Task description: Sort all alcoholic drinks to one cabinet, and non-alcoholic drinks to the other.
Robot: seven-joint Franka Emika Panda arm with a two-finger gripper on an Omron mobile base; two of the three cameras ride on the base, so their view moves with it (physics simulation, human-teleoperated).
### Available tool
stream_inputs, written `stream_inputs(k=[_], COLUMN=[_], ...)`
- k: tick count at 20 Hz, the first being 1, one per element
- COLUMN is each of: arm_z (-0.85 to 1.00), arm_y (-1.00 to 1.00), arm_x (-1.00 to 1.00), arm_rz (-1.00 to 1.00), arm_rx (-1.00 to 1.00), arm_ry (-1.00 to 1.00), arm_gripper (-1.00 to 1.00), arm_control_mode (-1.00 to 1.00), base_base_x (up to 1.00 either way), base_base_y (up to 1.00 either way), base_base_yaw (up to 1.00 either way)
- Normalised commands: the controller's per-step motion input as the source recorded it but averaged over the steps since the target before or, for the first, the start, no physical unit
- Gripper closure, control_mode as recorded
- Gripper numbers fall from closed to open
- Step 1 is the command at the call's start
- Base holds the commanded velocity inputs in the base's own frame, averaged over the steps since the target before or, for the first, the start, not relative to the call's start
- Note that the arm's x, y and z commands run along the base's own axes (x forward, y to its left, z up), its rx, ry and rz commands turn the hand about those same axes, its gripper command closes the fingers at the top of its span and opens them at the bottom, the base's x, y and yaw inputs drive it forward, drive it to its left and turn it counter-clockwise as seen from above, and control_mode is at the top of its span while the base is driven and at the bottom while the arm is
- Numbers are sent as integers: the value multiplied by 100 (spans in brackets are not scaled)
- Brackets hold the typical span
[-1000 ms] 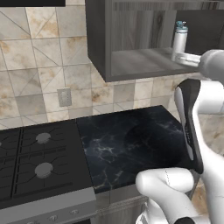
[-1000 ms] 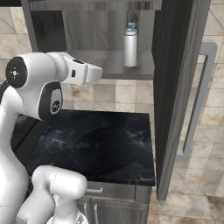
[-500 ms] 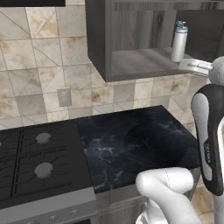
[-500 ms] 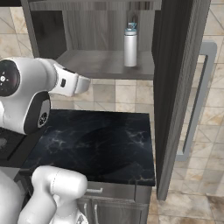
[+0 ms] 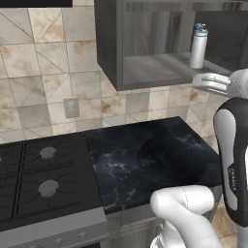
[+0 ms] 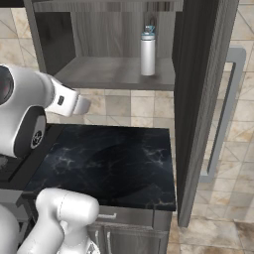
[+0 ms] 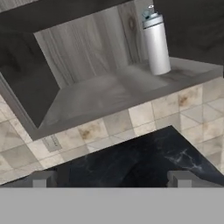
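- The claw (image 7: 112, 178) stands wide apart and holds nothing; its two grey finger tips (image 7: 43, 178) rise at the bottom of the hand view, above the black marbled tabletop (image 7: 144, 159).
- Left of that tabletop (image 5: 145, 160) lies a dark gas stove (image 5: 41, 179); behind both runs a beige stone-tile wall (image 5: 43, 72) with a grey outlet plate (image 5: 71, 107).
- Above hangs the dark grey wood-grain wall cabinet (image 6: 114, 74), its tall door (image 6: 196, 109) swung open, long pale grey bar handle (image 6: 225, 114) outward.
- The white cylindrical bottle with a teal flip lid (image 7: 155, 43) stands upright on the cabinet shelf's right side, well above and beyond the claw.
- Small writing on the arm is too blurred to read.
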Motion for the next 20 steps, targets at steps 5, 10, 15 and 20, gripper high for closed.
stream_inputs(k=[5,10,15,20], arm_z=[-18,-32,-32,-13], arm_y=[9,1,0,0], arm_x=[0,0,-9,-13], arm_rz=[-4,-1,0,4], arm_rx=[0,-5,-13,-13], arm_ry=[15,3,0,0], arm_gripper=[-100,-100,-100,-100], arm_control_mode=[-100,-100,-100,-100], base_base_x=[0,0,0,0], base_base_y=[0,0,0,0], base_base_yaw=[0,0,0,0])
